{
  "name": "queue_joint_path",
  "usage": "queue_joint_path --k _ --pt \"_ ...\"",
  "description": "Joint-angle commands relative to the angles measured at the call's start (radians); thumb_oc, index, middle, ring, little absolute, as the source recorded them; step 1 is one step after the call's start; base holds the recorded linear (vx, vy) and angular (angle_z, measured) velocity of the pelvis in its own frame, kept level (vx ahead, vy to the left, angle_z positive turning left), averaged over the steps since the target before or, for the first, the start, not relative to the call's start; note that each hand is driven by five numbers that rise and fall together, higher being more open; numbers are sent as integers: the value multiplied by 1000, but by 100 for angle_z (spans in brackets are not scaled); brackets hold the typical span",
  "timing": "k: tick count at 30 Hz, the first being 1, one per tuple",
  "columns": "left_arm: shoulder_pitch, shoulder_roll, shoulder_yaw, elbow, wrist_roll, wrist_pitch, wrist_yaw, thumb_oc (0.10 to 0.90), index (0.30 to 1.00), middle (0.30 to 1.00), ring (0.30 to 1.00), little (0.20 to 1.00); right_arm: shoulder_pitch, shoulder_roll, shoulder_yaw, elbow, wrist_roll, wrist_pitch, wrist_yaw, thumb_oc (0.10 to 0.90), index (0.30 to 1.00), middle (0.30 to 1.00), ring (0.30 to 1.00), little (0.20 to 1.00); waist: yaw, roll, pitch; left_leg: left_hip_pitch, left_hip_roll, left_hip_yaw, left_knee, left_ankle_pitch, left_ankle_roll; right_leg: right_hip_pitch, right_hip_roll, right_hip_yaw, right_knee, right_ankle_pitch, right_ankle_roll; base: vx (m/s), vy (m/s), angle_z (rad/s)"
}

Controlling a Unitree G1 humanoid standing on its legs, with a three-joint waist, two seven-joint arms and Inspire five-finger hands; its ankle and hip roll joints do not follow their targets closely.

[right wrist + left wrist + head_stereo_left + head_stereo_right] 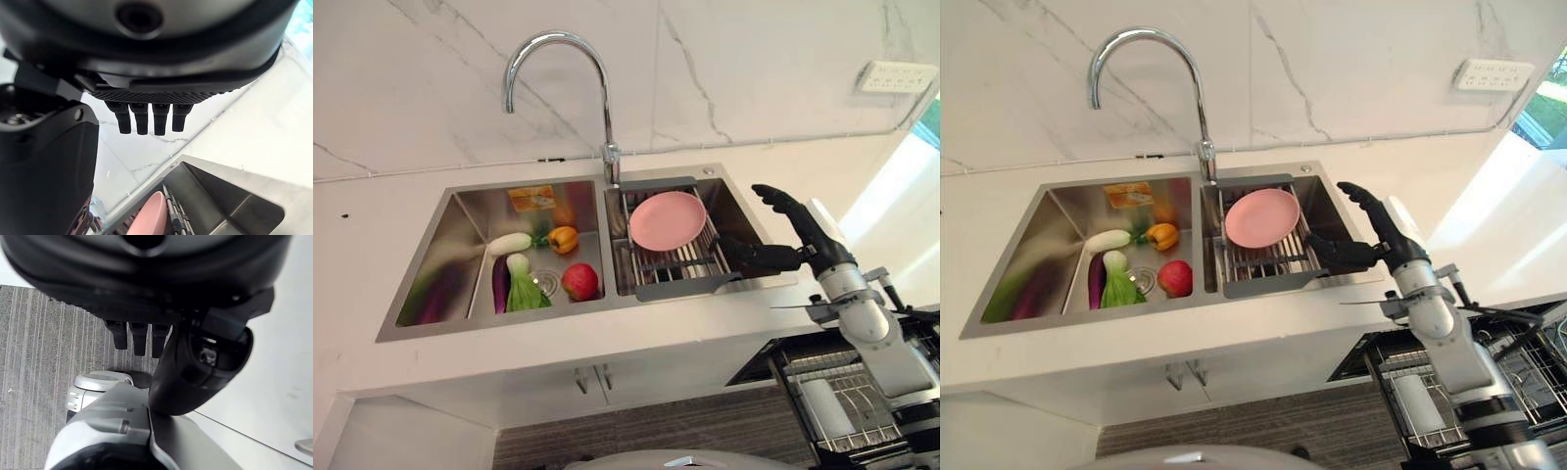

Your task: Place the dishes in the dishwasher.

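**Pink plate waits in the sink rack, right hand spread beside it**

A round pink plate (667, 219) lies tilted on a dark wire dish rack (677, 262) set into the right basin of a stainless steel double sink (431, 264), which is sunk into the white table (372, 206). The right hand (1368, 240) hovers just beside the rack's right edge, over the basin's rim. Its fingers (147, 117) are straight and apart from the thumb (1332, 253), which reaches toward the rack; the hand holds nothing and does not touch the plate.

In the right wrist view the plate's pink rim (149, 215) shows past the extended fingers, with the basin's steel corner near it.

The left hand (195, 362) shows in its own wrist view, hanging above a grey ribbed floor (39, 357), its fingers (139, 339) straight and empty.

The left basin holds a red apple (579, 281), a yellow-orange bell pepper (563, 238), a white radish (509, 243), a purple eggplant (500, 283) and a green bok choy (523, 288), all lying close together around the drain. A curved chrome faucet (558, 69) rises between the basins against a white marble wall (754, 59).

Below the table on the right, the pulled-out wire dishwasher rack (842, 401) stands open.
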Motion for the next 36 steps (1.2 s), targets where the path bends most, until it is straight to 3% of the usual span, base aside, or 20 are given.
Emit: queue_joint_path --k 1,15,22,36 --pt "-67 -17 -60 85 72 -14 -54 800 900 900 900 900 -175 -82 -12 -27 -151 -113 -17 800 900 900 900 900 22 -20 -5 4 -17 3 9 -29 30 68 -66 -27 18 -51 85 0 0 0" --pt "-87 -40 -111 92 73 -10 -31 800 900 900 900 900 -360 -31 233 149 -428 -40 -128 800 900 900 900 900 56 -5 4 -22 -31 -24 9 -31 39 51 -74 -36 18 -47 88 6 8 2" --pt "-92 -40 -122 90 70 -11 -8 800 900 900 900 900 -394 1 270 226 -503 -1 -187 800 900 900 900 900 71 -4 11 -36 -43 -48 9 -31 43 53 -84 -55 18 -46 90 13 24 15" --pt "-102 -35 -133 94 78 -14 5 800 900 900 900 900 -478 -33 318 282 -630 51 -256 800 900 900 900 900 96 -25 14 -47 -55 -63 9 -38 50 54 -97 -74 18 -38 97 6 9 3"
